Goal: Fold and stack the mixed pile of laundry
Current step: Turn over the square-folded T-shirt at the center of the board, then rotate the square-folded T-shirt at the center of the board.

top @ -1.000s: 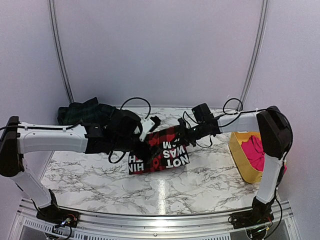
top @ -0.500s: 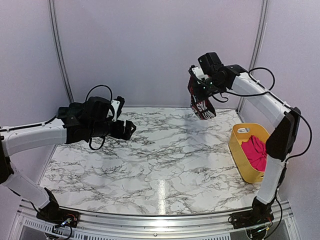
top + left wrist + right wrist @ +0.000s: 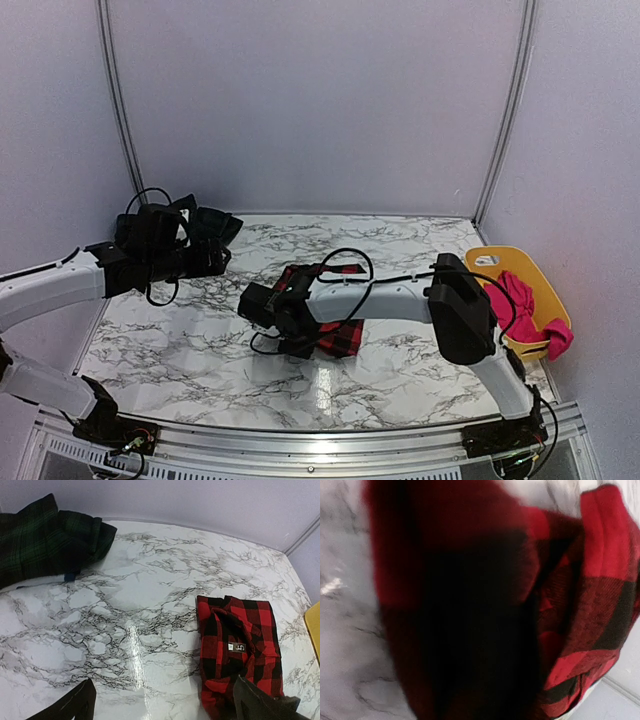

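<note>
— What is on the white, grey-veined marble table (image 3: 400,250)?

— Item one: a red-and-black checked soft garment (image 3: 260,625), folded to a rough oblong. It lies flat near the middle of the table, collar side up, with a small sewn label (image 3: 235,647) showing. Item two: a dark green-black plaid garment (image 3: 45,540), bunched in the far left corner, well apart from the first.

— And the pink one?

— Item three: a plain magenta-pink garment (image 3: 515,300), in the yellow plastic tub (image 3: 500,255) at the table's right edge. One end hangs out over the tub's near rim. The tub stands apart from the checked piece.

— The two arms?

— The left gripper (image 3: 164,680) hangs over bare marble, between the plaid and the checked garment. Its fingers are spread wide with nothing between them. The right gripper (image 3: 290,340) reaches in from the right and sits at the near left part of the checked garment. Its own camera shows only blurred red and black cloth pressed close, so I cannot tell whether those fingers are parted or pinching the fabric.
</note>
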### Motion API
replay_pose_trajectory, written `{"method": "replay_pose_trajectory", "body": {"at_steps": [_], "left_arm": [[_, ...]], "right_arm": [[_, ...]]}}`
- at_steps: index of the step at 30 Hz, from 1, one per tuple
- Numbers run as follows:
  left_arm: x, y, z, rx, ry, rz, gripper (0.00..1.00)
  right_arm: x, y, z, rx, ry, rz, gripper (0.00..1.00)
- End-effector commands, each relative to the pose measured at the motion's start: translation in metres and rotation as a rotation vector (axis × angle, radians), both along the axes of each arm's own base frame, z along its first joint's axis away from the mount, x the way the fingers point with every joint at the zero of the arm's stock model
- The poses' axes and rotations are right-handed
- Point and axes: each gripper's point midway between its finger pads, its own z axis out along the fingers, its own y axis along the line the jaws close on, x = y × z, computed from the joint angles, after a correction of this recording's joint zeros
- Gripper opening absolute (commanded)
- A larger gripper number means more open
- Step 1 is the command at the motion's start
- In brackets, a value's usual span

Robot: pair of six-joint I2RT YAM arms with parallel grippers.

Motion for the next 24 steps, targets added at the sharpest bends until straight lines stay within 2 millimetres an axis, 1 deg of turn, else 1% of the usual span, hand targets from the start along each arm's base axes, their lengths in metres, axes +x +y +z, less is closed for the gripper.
{"method": "replay_pose_trajectory", "body": {"at_steps": [1,2,3,5,6,7,8,9,10,11,13,14,15,18,20,21,23,24], "left_arm": [[-0.009,0.02,-0.006,-0.111,0.063,0.112,0.99],[-0.011,0.023,-0.008,-0.12,0.073,0.124,0.99],[-0.013,0.024,-0.011,-0.128,0.083,0.129,0.99],[-0.018,0.022,-0.015,-0.148,0.104,0.122,0.99],[-0.021,0.02,-0.017,-0.158,0.115,0.106,0.99],[-0.023,0.017,-0.019,-0.166,0.126,0.092,0.99],[-0.027,0.015,-0.02,-0.177,0.139,0.073,0.99],[-0.03,0.011,-0.021,-0.191,0.149,0.052,0.99],[-0.033,0.006,-0.021,-0.201,0.159,0.03,0.99],[-0.04,-0.006,-0.022,-0.226,0.185,-0.028,0.99],[-0.052,-0.027,-0.025,-0.227,0.209,-0.112,0.99],[-0.063,-0.045,-0.028,-0.208,0.221,-0.173,0.99],[-0.071,-0.058,-0.031,-0.185,0.228,-0.223,0.99],[-0.091,-0.094,-0.043,-0.163,0.271,-0.333,0.99],[-0.098,-0.112,-0.057,-0.167,0.316,-0.381,0.99],[-0.099,-0.117,-0.066,-0.159,0.345,-0.385,0.99],[-0.098,-0.12,-0.092,-0.136,0.412,-0.359,0.99],[-0.096,-0.12,-0.101,-0.122,0.432,-0.344,0.99]], "right_arm": [[-0.026,0.043,0.047,0.18,0.081,0.025,0.45],[-0.029,0.052,0.06,0.237,0.1,0.025,0.58],[-0.031,0.06,0.075,0.292,0.114,0.031,0.69],[-0.034,0.072,0.108,0.422,0.169,0.034,0.84],[-0.029,0.071,0.124,0.495,0.206,0.019,0.89],[-0.026,0.07,0.14,0.571,0.256,0.008,0.92],[-0.023,0.068,0.154,0.654,0.32,0.004,0.93],[-0.02,0.061,0.171,0.738,0.362,-0.001,0.93],[-0.012,0.054,0.182,0.818,0.391,-0.007,0.92],[-0.002,0.043,0.182,0.868,0.408,-0.02,0.91],[0.021,0.018,0.17,0.927,0.432,-0.109,0.85],[0.031,0.004,0.153,0.921,0.449,-0.158,0.81],[0.044,-0.009,0.141,0.92,0.46,-0.204,0.76],[0.069,-0.039,0.101,0.901,0.503,-0.313,0.69],[0.076,-0.051,0.076,0.901,0.551,-0.36,0.65],[0.075,-0.054,0.064,0.902,0.58,-0.375,0.63],[0.068,-0.059,0.04,0.874,0.634,-0.405,0.6],[0.06,-0.061,0.029,0.862,0.669,-0.416,0.58]]}}
